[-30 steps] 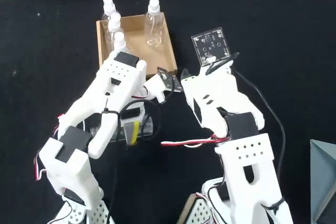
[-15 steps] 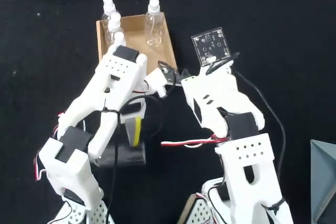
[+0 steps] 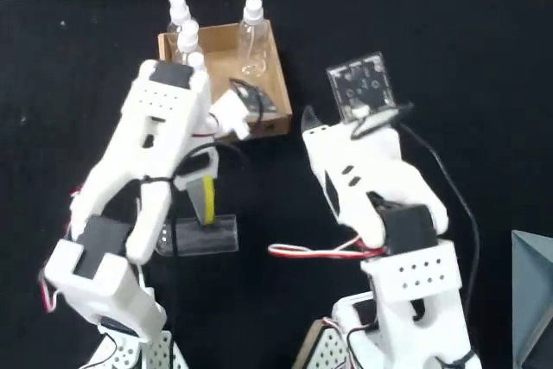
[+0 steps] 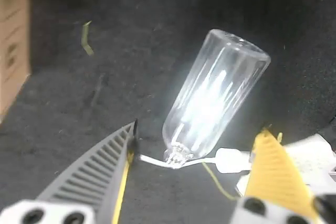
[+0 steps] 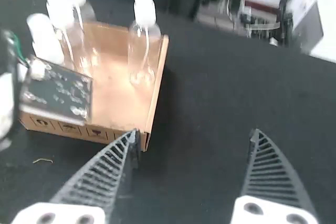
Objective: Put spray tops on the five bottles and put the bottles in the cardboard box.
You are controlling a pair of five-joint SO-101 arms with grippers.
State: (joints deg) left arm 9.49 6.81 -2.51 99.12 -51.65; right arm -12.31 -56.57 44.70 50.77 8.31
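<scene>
Black worktop [image 3: 484, 58]: an uncapped bottle [image 4: 212, 95] lies below the open, empty left tool [image 4: 199, 129]; capped bottles [image 5: 143, 35] stand in the box [image 5: 157, 77]; the right tool [image 5: 194, 135] gapes empty nearby.

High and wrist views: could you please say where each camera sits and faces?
High view: fixed overhead, looking down on both white arms and the brown cardboard box.
Left wrist view: on the left wrist, facing a lying clear plastic bottle past its open fingers.
Right wrist view: on the right wrist, facing the box past its open fingers.
Shared, high and right wrist: the box.
</scene>
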